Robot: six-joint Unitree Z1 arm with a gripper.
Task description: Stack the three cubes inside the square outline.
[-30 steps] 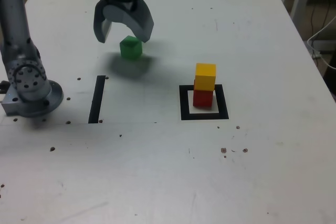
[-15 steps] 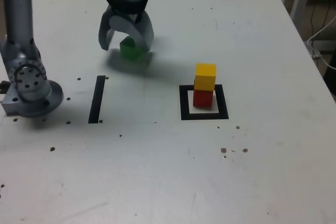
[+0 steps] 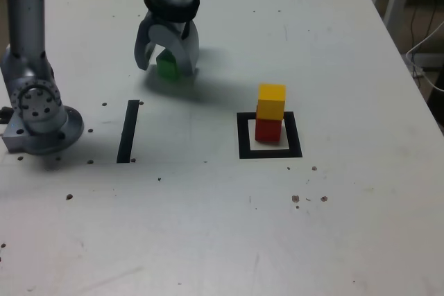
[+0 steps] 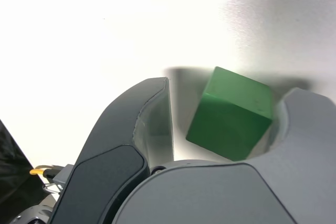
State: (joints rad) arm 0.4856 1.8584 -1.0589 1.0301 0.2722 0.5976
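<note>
Watching from the wrist, we see the green cube (image 4: 231, 114) between the gripper's (image 4: 227, 95) fingers — tilted, nearer one, a gap at the other. They stand open around it — we cannot tell whether either touches.

No readable text, labels, brands, numbers or signs anywhere in either view.

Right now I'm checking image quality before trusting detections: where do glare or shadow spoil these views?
Wrist view: tabletop washed out near-white, soft shadow beside the green cube; exterior view: diffuse shadow beneath the tool, dimming the cube.
</note>
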